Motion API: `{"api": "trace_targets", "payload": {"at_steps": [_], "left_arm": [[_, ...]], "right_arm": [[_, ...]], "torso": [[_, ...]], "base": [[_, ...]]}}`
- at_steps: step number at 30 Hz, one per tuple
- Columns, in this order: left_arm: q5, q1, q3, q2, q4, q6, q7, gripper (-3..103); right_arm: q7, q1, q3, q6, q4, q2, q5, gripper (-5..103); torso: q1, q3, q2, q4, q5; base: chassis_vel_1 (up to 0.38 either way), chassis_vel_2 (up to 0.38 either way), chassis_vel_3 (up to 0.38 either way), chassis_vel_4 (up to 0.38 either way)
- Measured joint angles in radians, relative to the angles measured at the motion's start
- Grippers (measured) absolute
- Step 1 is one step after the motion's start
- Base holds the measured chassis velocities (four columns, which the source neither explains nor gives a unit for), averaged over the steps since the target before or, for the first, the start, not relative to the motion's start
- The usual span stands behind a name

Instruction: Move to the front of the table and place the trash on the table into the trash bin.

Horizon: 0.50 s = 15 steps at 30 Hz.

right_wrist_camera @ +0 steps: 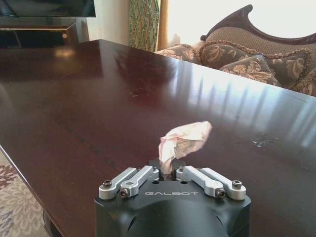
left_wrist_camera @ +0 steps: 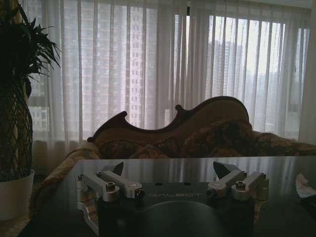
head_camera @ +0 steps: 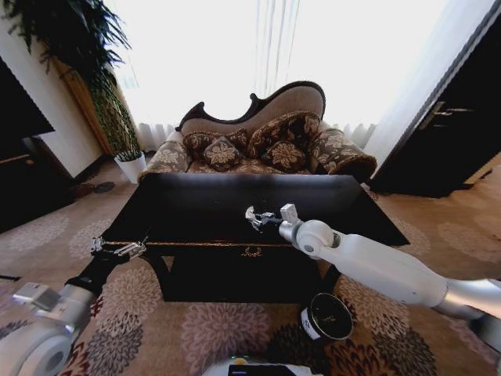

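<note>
Crumpled paper: pale, pinkish-white scrap [right_wrist_camera: 181,140], the trash, sticking up out of the right gripper's [right_wrist_camera: 171,173] fingertips. It's still at the tabletop, not yet lifted from the glossy dark surface.
Right gripper: fingers pressed together on the scrap's lower end, so it's pinched, not scooped. In the head view it sits over the front-middle part of the table [head_camera: 196,205], a bit right of centre, arm reaching in from the right.
Scrap's long axis: leans up and away from the fingers, roughly in line with the gripper's reach. Looks loosely held to me, only a small corner is between the pads.
Trash bin: dark cylinder with a white label [head_camera: 326,316], on the carpet in front of the table, below and on the right arm's side.
Key relation: bin is down and back toward the robot from the held scrap, well below table height. My guess is the right arm needs to pull back past the table's front edge and drop lower before letting go.
Nearer arm: right, clearly.
Left gripper: fingers spread wide [left_wrist_camera: 170,185], holding nothing, hovering by the table's front-left edge in the head view.
Other trash: none that I can see; the white scrap [left_wrist_camera: 305,185] at the left wrist view's edge is this same one.
</note>
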Motion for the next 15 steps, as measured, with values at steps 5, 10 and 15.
{"api": "trace_targets", "payload": {"at_steps": [5,10,15], "left_arm": [[0.0,0.0,0.0,0.0,0.0,0.0,0.0,100],[0.0,0.0,0.0,0.0,0.0,0.0,0.0,100],[0.0,0.0,0.0,0.0,0.0,0.0,0.0,100]], "right_arm": [[0.0,-0.011,0.012,0.001,0.007,-0.009,0.001,2],[-0.001,-0.034,0.038,0.002,0.026,-0.028,0.003,0],[-0.001,-0.079,0.098,0.004,0.055,-0.053,0.009,0]], "torso": [[0.0,0.0,0.0,0.0001,0.0],[0.0,0.0,0.0,0.0,0.0],[0.0,0.0,0.0,0.0001,0.0001]], "base": [[0.0,0.0,0.0,0.0],[0.0,0.0,0.0,0.0],[0.0,0.0,0.0,0.0]]}}
